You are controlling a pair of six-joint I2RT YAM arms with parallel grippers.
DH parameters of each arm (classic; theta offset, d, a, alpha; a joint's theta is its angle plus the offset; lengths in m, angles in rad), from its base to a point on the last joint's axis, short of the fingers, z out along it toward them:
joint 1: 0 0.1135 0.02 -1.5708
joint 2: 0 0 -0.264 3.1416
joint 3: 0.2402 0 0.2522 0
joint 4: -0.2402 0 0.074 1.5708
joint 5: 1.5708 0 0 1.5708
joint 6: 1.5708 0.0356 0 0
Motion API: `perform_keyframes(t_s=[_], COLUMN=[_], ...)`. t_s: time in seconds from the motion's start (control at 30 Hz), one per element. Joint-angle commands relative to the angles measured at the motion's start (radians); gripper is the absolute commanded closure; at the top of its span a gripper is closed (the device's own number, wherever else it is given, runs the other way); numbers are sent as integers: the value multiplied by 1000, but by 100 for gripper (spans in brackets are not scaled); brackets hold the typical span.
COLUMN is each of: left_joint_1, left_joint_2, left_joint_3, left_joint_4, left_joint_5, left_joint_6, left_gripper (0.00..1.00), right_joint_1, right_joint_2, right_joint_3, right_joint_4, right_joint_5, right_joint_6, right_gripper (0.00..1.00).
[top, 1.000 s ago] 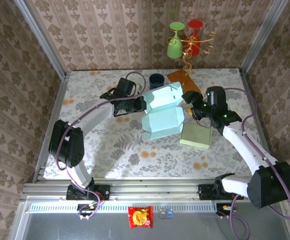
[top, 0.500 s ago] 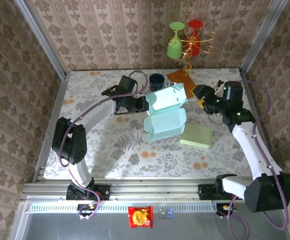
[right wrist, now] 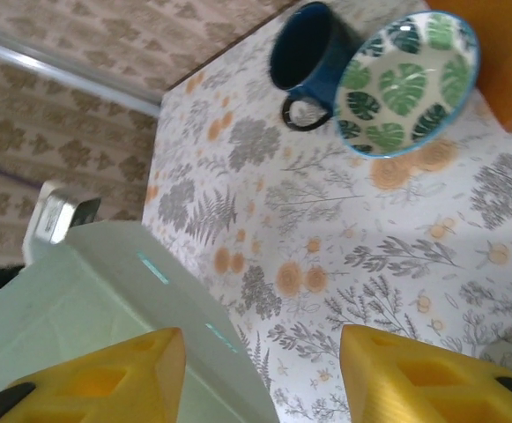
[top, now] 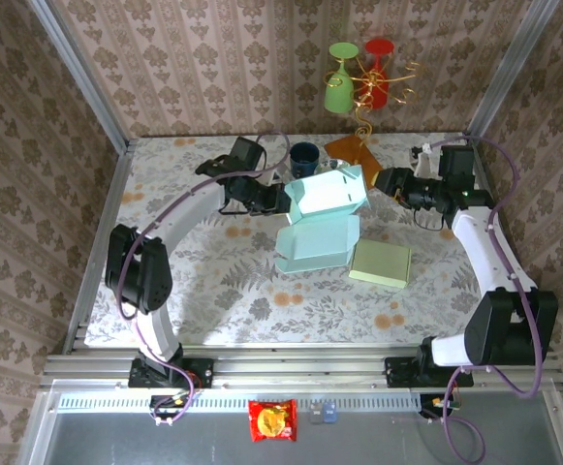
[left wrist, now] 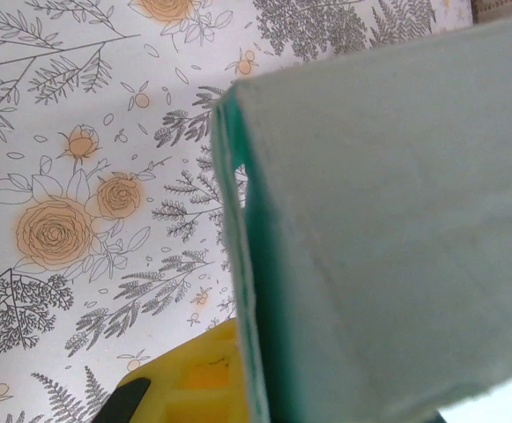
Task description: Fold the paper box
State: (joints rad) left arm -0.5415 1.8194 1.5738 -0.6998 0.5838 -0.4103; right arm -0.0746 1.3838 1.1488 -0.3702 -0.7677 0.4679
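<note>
1. The left gripper (top: 283,199) is clenched on the left edge of the paper box (top: 320,218). On its wrist cam you can see one yellow finger (left wrist: 194,388) tucked right up against the box's green-edged wall, with the big pale panel spreading out to the finger's right.
2. The box is a mint colour and sits in two sections. The upper section is tilted up off the table right at the left gripper's tips. The lower one lies flat on the flowery table (top: 194,281), just behind those tips on the arm-base side.
3. The right gripper (top: 383,181) has its jaws well apart with nothing between them. It hangs just beside the raised section's right end. I honestly can't tell if it's touching.
4. On the right wrist cam, a box corner lies under the finger (right wrist: 106,379) at the left of that view. Farther ahead of the fingers are a dark blue mug (right wrist: 313,53) and, just beside it, a leaf-pattern bowl (right wrist: 405,84).
5. A flat pale green pad (top: 380,263) lies on the table behind the right gripper, next to the box's lower section.
</note>
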Motion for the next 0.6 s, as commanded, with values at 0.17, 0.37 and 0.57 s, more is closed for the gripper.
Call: perform_keyframes(t_s=[0.17, 0.37, 0.57], left_joint_1=[22, 15, 8], left_joint_2=[34, 46, 50], left_joint_3=[40, 60, 65], left_joint_4=[-75, -81, -89], left_joint_5=[83, 91, 88], left_joint_6=[79, 94, 103], left_gripper=[100, 100, 100], right_joint_1=[44, 55, 85], right_joint_2=[19, 22, 46], right_joint_3=[15, 3, 42], right_joint_4=[52, 13, -33], right_joint_5=[-161, -124, -83], right_joint_6=[-94, -138, -177], right_gripper=[56, 56, 58])
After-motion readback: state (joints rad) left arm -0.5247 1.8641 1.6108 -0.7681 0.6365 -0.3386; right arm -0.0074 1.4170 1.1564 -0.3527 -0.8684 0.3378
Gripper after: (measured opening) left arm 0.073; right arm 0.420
